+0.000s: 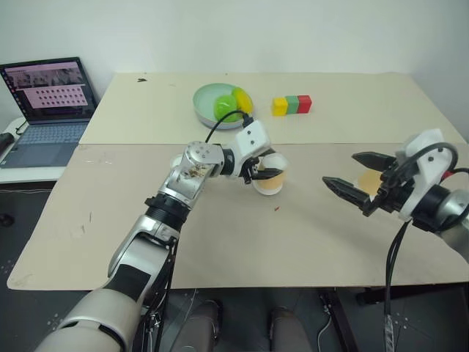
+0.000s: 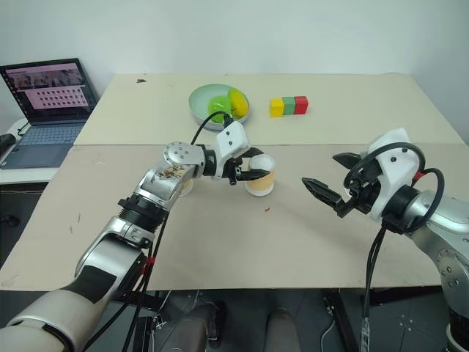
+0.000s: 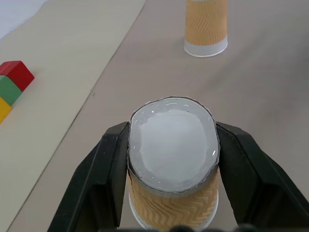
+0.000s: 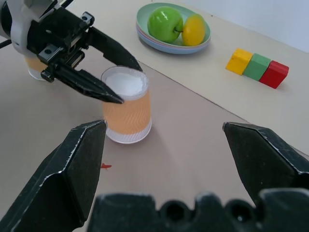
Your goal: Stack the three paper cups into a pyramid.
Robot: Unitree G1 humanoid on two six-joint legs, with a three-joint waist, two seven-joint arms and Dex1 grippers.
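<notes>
One paper cup [image 4: 127, 107] clenched upside-down in left tool [image 2: 245, 174]; right tool [image 2: 326, 176] gapes near, bowl [image 2: 199, 103] and blocks [image 2: 288, 106] beyond.

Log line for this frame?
left pincer: shut on paper cup | right pincer: open, empty | second cup: inverted on table

Beige table [image 1: 242, 249], seam across the middle. At twelve o'clock, green bowl [image 1: 204, 108] of fruit; at one, a row of yellow, green, red blocks [image 1: 291, 105]. Mid-table, upturned cup [image 2: 260, 176]; another cup [image 4: 35, 67] just beyond at nine; a third [image 1: 368, 182] at three.
</notes>
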